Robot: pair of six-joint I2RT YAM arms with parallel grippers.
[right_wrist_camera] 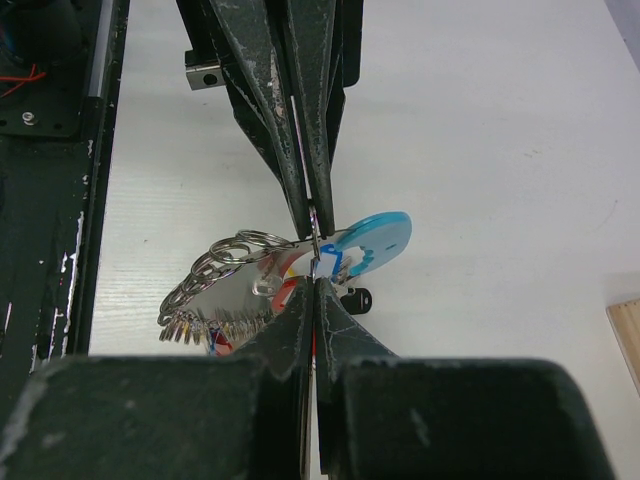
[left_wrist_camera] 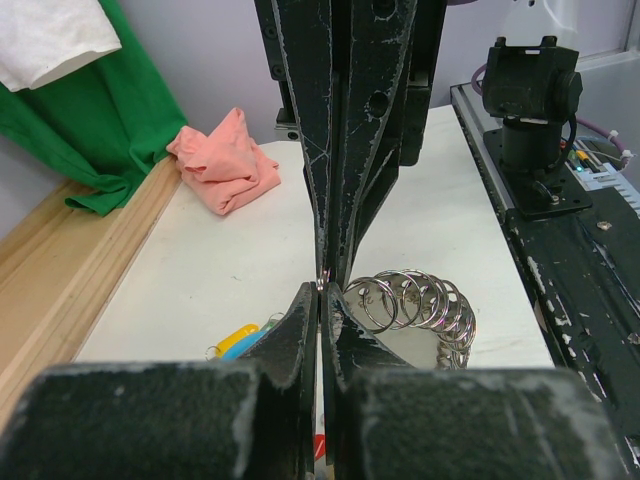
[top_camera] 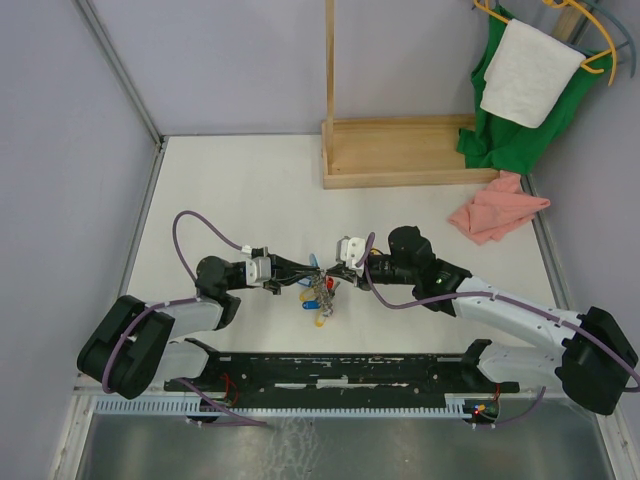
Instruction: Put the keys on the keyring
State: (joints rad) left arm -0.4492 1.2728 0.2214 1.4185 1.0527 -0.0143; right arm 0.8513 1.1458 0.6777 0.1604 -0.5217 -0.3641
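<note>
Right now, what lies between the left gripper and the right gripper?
The keyring: the left gripper and right gripper, both shut, meet tip to tip on it. The right wrist view shows this best.

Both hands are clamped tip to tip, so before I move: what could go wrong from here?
The left hand and right hand, both shut, meet tip to tip on thin metal; an uneven pull could make it slip. The keyring, crowded with split rings, sits right beside both tips and could snag them.
</note>
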